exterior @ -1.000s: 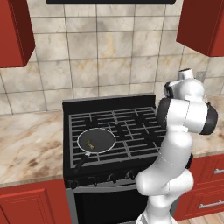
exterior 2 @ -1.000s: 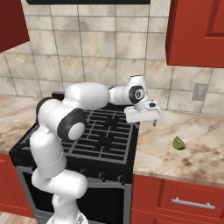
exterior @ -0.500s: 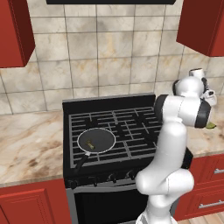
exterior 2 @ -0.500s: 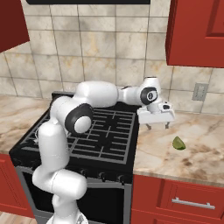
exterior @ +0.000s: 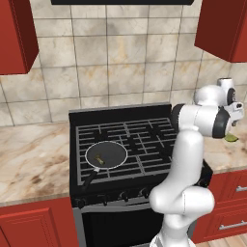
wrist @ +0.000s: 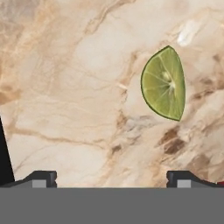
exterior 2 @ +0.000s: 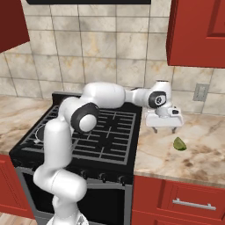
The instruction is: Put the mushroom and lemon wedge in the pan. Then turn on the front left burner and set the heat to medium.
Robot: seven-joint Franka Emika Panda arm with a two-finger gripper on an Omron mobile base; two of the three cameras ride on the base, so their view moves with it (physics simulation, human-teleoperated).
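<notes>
Two red cabinets (exterior: 14, 38) hang above, one at each side of the tiled wall (exterior: 120, 62). Marble counter (exterior: 29, 154) runs left of the black stove (exterior: 130, 144). Pan (exterior: 106, 155), round and black with a pale rim, sits on the front left burner, its short handle pointing toward the stove's front edge. Mushroom (exterior: 100, 158), a tiny tan scrap, lies inside the pan near the middle. Rest of the grate is bare.

White arm reaches across the stove's right side and out over the right-hand counter (exterior 2: 197, 154). Gripper (exterior 2: 164, 129) hangs above that counter, fingers pointing down and spread wide, nothing between them. Outlet (exterior 2: 201, 92) on the wall behind it.

Lemon wedge (exterior 2: 179, 143) lies on the right counter, just right of the gripper and nearer the front edge, apart from the fingers. Nothing stands between the two. Hand view: lemon wedge (wrist: 164, 83) is a yellow-green crescent, cut face up, pale segments showing, darker rind along the curved edge, lying flat on the marble above the right fingertip (wrist: 188, 178).
</notes>
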